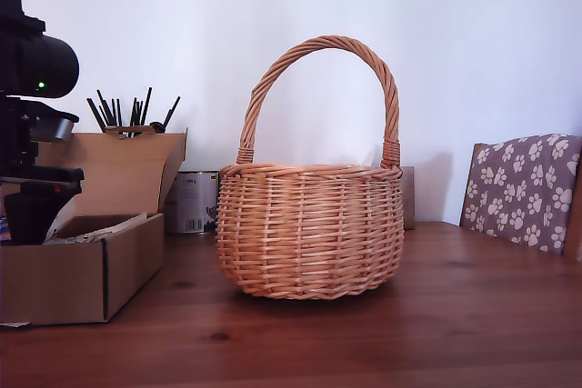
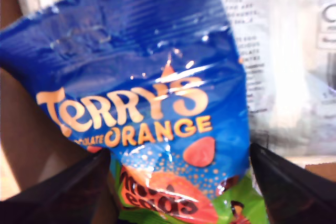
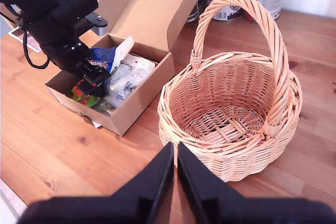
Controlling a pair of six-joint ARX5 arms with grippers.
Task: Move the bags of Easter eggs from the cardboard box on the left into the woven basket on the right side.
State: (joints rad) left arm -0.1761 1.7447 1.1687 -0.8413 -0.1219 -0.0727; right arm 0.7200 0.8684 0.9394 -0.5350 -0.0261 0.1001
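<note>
The worktop point(image 3: 47, 150) carries everything, and by what shows the task has hardly begun: the woven basket point(image 3: 231, 108) stands upright with its arched handle overhead and nothing visible on its woven floor, so I judge no bag has been delivered yet. Just beside it sits the cardboard box point(image 3: 142, 90), flap lid raised, with packets lying inside. My first gripper point(image 2: 181, 182) is down in that box, its tool spread apart on either side of the dark blue bag point(image 2: 142, 77) without clamping it. That bag lies flat, its long axis running away from the tool, sealed plain end farthest off. A pale packet point(image 3: 128, 74) lies next to it. My second gripper point(image 3: 175, 182) hovers above the worktop near the basket, its tool closed together on nothing.
</note>
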